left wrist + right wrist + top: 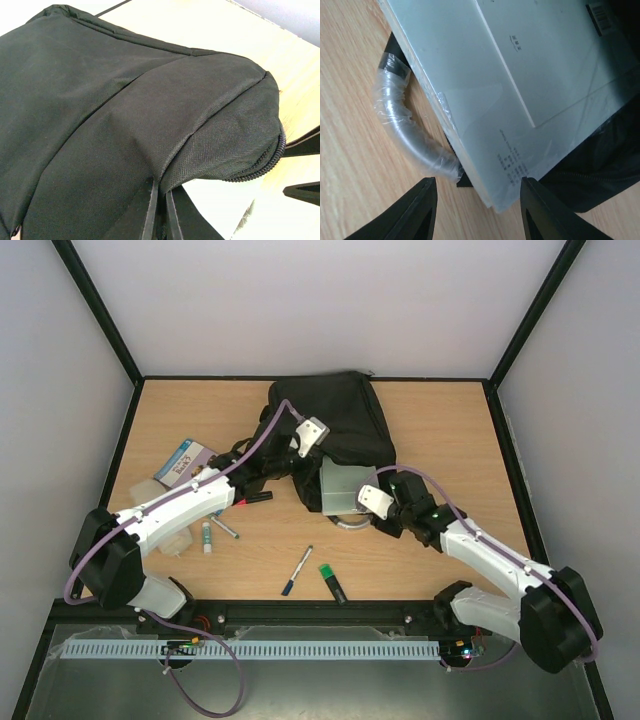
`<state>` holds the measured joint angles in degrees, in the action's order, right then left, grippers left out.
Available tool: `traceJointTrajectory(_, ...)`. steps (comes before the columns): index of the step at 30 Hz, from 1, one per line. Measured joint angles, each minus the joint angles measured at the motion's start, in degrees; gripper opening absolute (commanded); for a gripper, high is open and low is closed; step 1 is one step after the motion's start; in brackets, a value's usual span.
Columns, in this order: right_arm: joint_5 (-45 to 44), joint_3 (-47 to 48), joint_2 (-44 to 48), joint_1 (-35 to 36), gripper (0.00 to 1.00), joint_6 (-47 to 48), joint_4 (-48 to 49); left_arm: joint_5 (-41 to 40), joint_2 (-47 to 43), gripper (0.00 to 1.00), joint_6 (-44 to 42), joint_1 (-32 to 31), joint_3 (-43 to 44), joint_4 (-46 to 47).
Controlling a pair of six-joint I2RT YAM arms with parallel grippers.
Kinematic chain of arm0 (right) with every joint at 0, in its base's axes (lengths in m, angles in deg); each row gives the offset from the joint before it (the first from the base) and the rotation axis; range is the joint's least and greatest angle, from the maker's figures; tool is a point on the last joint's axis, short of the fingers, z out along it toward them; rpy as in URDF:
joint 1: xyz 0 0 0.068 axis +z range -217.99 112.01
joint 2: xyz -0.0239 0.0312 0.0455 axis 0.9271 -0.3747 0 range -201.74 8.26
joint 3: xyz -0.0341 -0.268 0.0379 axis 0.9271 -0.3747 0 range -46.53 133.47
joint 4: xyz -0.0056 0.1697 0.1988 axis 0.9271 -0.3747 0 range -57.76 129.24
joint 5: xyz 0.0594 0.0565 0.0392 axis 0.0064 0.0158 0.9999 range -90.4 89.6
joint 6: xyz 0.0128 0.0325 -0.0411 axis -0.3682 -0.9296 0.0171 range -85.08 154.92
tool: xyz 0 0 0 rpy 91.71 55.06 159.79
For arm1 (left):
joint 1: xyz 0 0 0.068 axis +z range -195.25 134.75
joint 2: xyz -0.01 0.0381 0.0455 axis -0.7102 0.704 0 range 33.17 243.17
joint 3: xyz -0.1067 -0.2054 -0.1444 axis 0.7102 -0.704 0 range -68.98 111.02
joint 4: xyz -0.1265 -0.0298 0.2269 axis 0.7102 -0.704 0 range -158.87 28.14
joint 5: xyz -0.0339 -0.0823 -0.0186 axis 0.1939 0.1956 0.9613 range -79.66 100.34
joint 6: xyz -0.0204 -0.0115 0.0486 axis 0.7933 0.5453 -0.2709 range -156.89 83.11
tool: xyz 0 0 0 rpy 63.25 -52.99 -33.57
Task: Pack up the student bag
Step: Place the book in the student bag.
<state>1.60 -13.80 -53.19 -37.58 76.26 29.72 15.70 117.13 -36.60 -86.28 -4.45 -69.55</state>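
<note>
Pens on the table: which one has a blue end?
The slim white pen at centre front, its near end blue, just left of the green-capped black marker.

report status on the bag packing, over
Left hand shut on student bag fabric. Right hand open at corner of clear-wrapped pack, pack partly inside bag. Grey loop handle under pack edge.

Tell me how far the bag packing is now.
Done: nothing visibly packed yet. In hand: the left gripper pinches the fabric of the student bag; a grey folder lies partly in its mouth, the open right gripper over its corner. Left: blue book, glue stick, pen, green marker.
</note>
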Motion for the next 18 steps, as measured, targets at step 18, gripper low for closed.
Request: traceJointTrajectory(18, -17.8, -1.3, -17.4, 6.4, 0.22, 6.2, 23.4, 1.5, 0.0, 0.02, 0.1, 1.6, 0.0, -0.6)
